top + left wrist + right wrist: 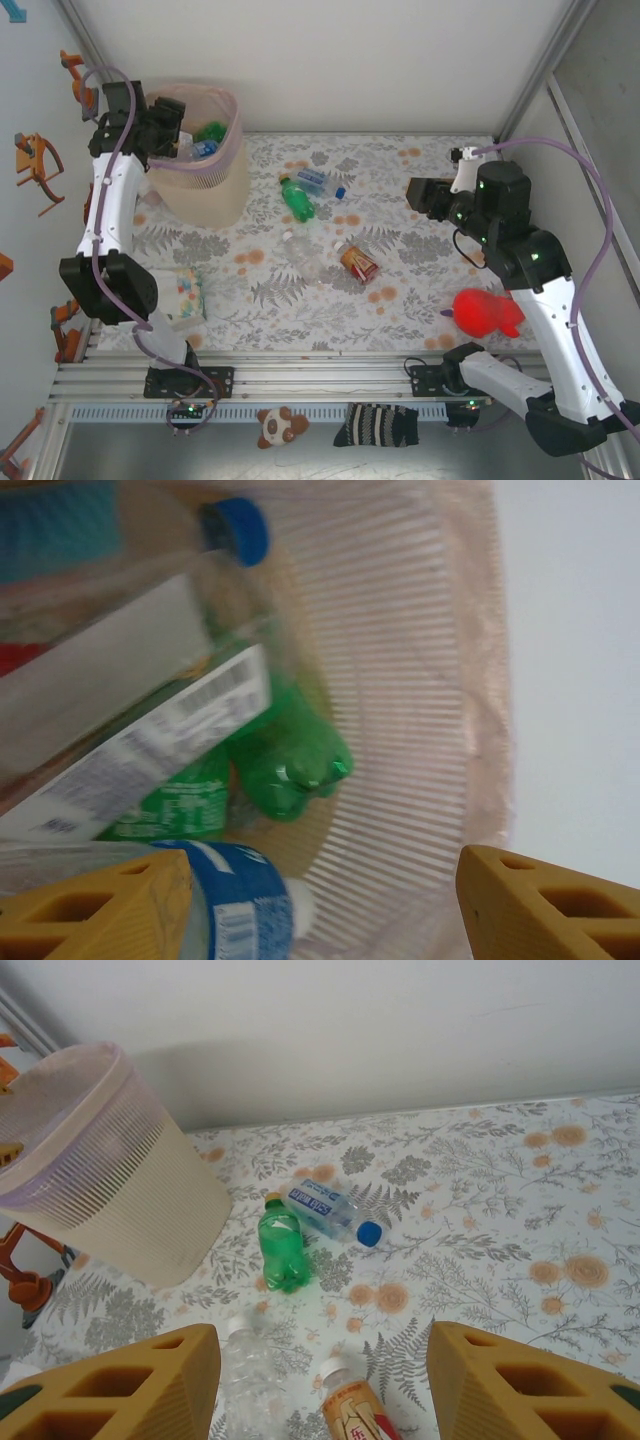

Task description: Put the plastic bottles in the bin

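left gripper (325, 870) hangs open over the bin (440, 680), nothing pinched, so lift straight up clear of its rim; right gripper (325, 1350) is open too, lower it squarely across the copper bottle (352, 1415)

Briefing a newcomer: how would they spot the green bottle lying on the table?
Find the pink bin far left. Right of it, two bottles lie close together. The green bottle is solid green, yellowish-capped; its neighbour is clear, blue-capped.

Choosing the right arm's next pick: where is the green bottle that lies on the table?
In the top view the green bottle lies just right of the bin, left of centre, beside a clear blue-capped bottle.
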`<move>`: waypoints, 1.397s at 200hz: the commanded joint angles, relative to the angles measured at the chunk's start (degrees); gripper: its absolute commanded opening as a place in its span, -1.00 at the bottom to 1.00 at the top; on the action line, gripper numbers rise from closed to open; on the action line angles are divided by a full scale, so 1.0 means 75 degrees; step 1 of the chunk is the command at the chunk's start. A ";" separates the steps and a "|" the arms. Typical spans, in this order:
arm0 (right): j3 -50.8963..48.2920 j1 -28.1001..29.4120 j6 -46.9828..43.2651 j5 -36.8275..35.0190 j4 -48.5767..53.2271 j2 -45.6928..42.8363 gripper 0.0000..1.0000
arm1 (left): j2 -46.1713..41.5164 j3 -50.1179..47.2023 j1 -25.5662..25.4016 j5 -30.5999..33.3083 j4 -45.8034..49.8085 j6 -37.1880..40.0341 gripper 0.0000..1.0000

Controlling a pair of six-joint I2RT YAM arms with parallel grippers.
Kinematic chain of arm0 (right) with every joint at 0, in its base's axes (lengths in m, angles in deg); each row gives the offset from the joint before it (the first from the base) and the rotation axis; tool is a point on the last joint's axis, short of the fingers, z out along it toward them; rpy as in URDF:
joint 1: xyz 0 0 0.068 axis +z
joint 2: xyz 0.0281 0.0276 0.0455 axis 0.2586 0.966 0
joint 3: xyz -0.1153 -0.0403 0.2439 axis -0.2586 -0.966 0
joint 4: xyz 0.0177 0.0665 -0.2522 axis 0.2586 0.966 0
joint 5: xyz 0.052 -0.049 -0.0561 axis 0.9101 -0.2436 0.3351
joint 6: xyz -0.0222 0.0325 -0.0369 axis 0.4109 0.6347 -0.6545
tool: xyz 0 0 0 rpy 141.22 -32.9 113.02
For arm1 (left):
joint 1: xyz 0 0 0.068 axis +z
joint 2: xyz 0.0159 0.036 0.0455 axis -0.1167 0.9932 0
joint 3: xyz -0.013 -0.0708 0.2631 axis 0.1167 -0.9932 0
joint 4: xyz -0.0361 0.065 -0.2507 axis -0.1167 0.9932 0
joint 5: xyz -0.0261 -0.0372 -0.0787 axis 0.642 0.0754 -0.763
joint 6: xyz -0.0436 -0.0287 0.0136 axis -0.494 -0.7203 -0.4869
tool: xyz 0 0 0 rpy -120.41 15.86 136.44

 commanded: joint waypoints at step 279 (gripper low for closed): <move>0.0048 0.0056 -0.0060 0.0218 -0.0115 0.0416 0.12 | -0.1131 0.0199 -0.3906 0.1606 0.1875 0.3436 0.37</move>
